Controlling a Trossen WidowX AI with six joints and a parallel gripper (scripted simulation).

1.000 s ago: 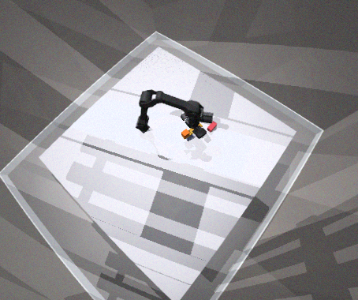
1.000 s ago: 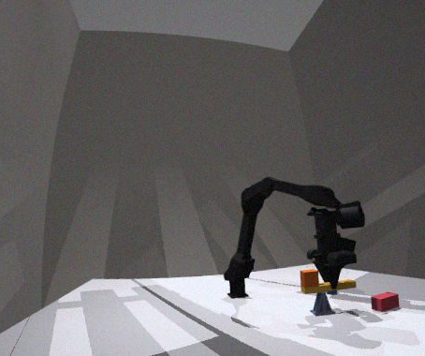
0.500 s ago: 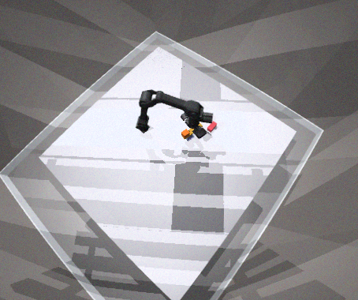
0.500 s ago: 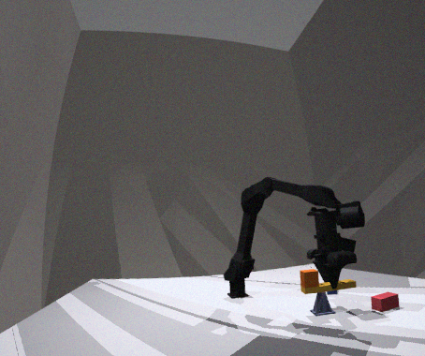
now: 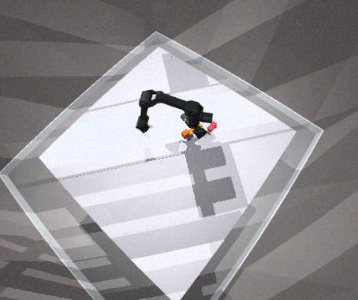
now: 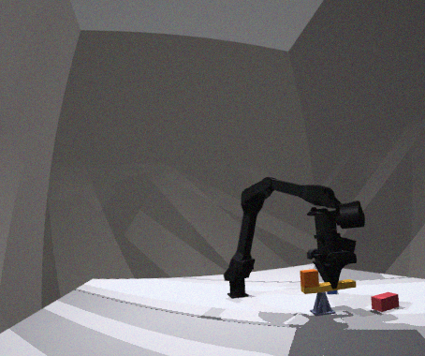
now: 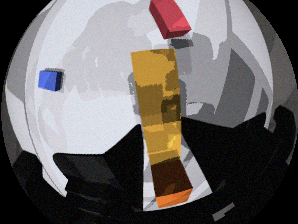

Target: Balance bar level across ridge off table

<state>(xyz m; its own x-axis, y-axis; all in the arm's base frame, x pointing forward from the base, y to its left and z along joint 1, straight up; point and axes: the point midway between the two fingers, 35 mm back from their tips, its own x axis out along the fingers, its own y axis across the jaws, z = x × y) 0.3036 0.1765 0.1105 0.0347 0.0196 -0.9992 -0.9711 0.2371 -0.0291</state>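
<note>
A yellow bar lies across the top of the blue-grey ridge, clear of the table, and looks close to level in the exterior view. An orange block sits on one end of the bar. My gripper points down around the bar, a little to the ridge's right in the exterior view. Its fingers stand slightly open, one close to each side of the bar. In the wrist view the bar hides the ridge. Any small contact with the fingers is too fine to see.
A red block lies on the table beyond the bar's free end. A small blue block lies to the left in the wrist view and behind the bar in the exterior view. Broad shadows cross the white table.
</note>
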